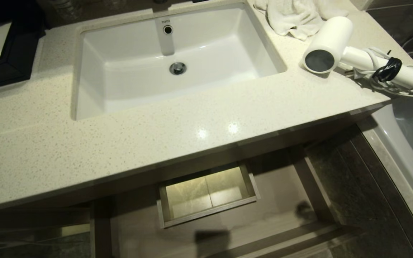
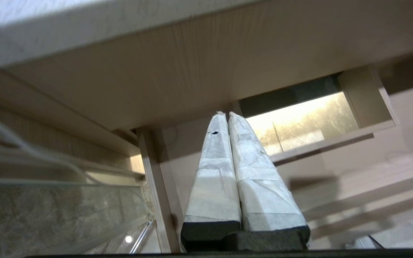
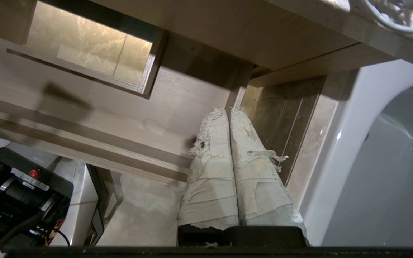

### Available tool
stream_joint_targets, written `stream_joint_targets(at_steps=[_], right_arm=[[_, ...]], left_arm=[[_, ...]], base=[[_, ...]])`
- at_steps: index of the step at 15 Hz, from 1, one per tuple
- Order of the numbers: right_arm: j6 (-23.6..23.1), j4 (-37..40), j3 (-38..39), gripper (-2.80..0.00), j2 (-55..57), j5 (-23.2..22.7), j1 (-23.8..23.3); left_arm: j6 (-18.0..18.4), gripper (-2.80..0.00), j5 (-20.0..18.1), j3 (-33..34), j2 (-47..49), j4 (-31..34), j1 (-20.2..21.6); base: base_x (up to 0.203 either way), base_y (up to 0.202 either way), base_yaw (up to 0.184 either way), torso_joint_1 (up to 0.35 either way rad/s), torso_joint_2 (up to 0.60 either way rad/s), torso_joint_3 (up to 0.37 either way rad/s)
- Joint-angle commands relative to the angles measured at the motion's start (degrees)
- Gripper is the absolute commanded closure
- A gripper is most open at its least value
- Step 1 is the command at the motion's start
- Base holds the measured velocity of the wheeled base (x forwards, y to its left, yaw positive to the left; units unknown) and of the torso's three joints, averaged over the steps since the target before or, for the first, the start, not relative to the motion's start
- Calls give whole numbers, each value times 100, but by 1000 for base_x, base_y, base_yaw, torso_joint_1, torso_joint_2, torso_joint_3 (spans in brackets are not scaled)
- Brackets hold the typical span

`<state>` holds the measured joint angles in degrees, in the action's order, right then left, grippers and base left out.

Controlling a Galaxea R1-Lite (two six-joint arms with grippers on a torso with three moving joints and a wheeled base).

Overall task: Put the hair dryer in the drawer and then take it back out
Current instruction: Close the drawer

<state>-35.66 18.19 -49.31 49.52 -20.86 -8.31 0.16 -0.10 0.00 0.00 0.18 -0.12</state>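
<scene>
The white hair dryer [image 1: 330,44] lies on the counter right of the sink, dark round end facing me, its bundled cord [image 1: 387,70] tied in black beside it. Below the counter the wood-grain drawer [image 1: 281,193] stands pulled open, with a boxed cutout [image 1: 208,195] in its middle and nothing lying in it. Neither gripper shows in the head view. My right gripper [image 3: 227,110] is shut and empty, low in front of the drawer's [image 3: 177,96] right end. My left gripper [image 2: 225,114] is shut and empty too, pointing at the drawer's [image 2: 335,165] left side under the counter.
A white sink [image 1: 95,71] is set in the speckled counter [image 1: 156,143]. A white towel [image 1: 296,16] lies behind the dryer, and a black tray [image 1: 13,53] sits at the far left. A white bathtub [image 1: 407,143] borders the right side. My base [image 3: 20,193] shows beneath.
</scene>
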Motion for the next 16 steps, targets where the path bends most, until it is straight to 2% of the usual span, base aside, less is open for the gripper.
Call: stream_joint_targets(at_steps=[1,9,16], right_arm=[[-20,-13,44,0,-39,-15,5],[-3,-316,457,0,-399,-15,5],[18,-307,510,0,-440,-15,5]], left_arm=[[2,0,5,3,0,-1,-2],[2,0,1,0,0,-1,4],[2,0,1,9,0,-1,-4]], base=[[0,0,0,-329,139,-159],[0,0,0,-324,109,-215],[0,0,0,-282,19,-266]])
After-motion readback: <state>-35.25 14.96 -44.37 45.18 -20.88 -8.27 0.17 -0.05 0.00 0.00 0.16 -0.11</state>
